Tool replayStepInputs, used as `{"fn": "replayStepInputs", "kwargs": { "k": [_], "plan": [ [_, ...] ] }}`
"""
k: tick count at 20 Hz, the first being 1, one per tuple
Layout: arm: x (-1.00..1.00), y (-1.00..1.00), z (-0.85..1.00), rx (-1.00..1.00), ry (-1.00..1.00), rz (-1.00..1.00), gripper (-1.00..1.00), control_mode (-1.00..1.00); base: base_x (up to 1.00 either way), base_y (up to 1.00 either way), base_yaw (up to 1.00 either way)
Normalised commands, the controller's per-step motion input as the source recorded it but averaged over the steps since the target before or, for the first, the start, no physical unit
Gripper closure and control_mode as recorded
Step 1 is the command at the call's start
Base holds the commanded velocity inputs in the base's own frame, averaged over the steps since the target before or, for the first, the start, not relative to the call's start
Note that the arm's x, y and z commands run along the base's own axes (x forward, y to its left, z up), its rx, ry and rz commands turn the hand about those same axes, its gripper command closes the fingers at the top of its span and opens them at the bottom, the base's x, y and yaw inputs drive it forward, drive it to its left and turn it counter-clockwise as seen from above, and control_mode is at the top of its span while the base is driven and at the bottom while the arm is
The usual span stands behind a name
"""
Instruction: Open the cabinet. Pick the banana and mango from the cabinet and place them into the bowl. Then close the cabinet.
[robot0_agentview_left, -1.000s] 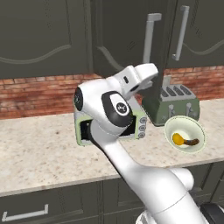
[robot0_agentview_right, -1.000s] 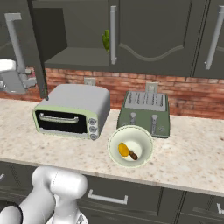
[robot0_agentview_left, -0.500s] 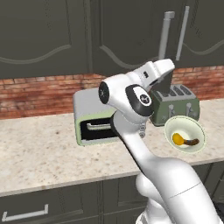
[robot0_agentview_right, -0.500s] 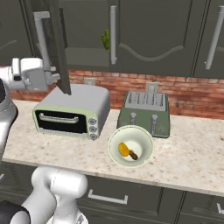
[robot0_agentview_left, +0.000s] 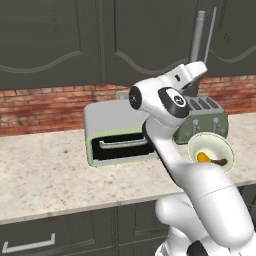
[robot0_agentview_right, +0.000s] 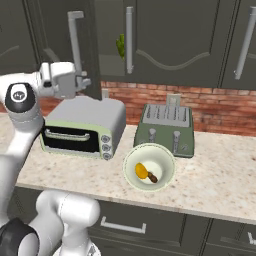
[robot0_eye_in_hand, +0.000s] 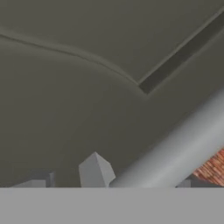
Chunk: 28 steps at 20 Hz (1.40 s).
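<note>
Gripper (robot0_agentview_right: 86, 82) at 10 o'clock in the right base view, against the open left door (robot0_agentview_right: 92, 50) of the cabinet (robot0_agentview_right: 165, 40). Jaws spread wide, gripping nothing; handle (robot0_eye_in_hand: 175, 148) passes just beside the fingertips (robot0_eye_in_hand: 96, 170).

Bowl (robot0_agentview_right: 149, 166) on counter (robot0_agentview_right: 210, 185) at 6 o'clock of the toaster (robot0_agentview_right: 165, 129). Mango (robot0_agentview_right: 141, 170) and banana (robot0_agentview_right: 151, 176) lie inside, touching. Only closing looks left.

Risks:
- fingers slide off the handle, door stops ajar
- pushing near the hinge, door barely turns
- forearm swings low and clips the oven (robot0_agentview_right: 82, 127)
</note>
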Motion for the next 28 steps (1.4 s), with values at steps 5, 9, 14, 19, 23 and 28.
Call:
{"fn": "replayStepInputs", "kwargs": {
  "k": [5,9,14,19,23,28],
  "plan": [
    [0.57,-0.49,0.15,0.0,0.0,0.0,-1.0,-1.0,0.0,0.0,0.0],
    [0.56,-0.46,0.13,0.0,0.0,0.0,-1.0,-1.0,0.0,0.0,0.0],
    [0.56,-0.44,0.07,0.0,0.0,0.0,-1.0,-1.0,0.0,0.0,0.0],
    [0.52,-0.31,0.01,-0.01,0.0,0.0,-1.0,-1.0,0.0,0.0,0.0],
    [0.46,-0.08,0.0,-0.04,-0.01,0.0,-1.0,-1.0,0.0,0.0,0.0],
    [0.37,0.0,0.0,-0.05,-0.03,0.0,-1.0,-1.0,0.0,0.0,0.0]
  ]
}}
